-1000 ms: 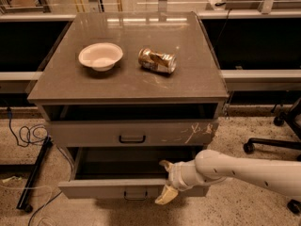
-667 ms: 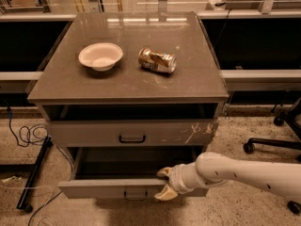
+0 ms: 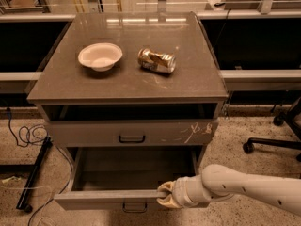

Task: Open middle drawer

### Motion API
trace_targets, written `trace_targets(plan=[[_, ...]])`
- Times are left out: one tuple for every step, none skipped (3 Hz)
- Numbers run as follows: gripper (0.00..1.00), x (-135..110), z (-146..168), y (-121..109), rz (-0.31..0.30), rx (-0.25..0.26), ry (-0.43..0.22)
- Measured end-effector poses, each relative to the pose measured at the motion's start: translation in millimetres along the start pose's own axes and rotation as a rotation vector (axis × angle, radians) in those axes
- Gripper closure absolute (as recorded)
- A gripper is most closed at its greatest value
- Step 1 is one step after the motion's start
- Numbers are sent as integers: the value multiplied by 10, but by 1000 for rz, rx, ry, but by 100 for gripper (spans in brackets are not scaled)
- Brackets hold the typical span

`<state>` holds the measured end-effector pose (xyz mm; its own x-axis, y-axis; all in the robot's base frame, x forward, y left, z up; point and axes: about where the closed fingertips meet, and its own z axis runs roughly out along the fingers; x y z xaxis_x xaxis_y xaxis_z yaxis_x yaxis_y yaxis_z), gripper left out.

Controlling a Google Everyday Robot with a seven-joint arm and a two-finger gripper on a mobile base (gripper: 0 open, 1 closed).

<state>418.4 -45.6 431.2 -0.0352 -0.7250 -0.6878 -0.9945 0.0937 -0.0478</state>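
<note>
The middle drawer (image 3: 103, 199) is a wide grey drawer with a plain front and a small dark bar handle (image 3: 135, 206). It is pulled far out at the bottom of the view, and its deep grey interior (image 3: 134, 166) shows. My gripper (image 3: 167, 195) comes in from the right on a white arm (image 3: 244, 192). It rests at the top edge of the drawer's front panel, a little right of the handle and above it.
Above it is the taller drawer with white scratches (image 3: 131, 133), pushed in. The cabinet top (image 3: 66, 86) holds a white bowl (image 3: 99, 56) and a crushed can (image 3: 156, 60). Cables (image 3: 28, 135) lie on the floor at left and an office chair base (image 3: 277, 140) stands at right.
My gripper has moved toward the camera with the drawer front, staying at its top edge. The drawer front sits slightly further out toward the camera.
</note>
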Motion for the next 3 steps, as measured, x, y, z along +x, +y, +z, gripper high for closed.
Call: trace_targets(plan=[[78, 0, 0, 0, 0, 0, 0], [55, 0, 1, 0, 0, 0, 0], [31, 0, 1, 0, 0, 0, 0]])
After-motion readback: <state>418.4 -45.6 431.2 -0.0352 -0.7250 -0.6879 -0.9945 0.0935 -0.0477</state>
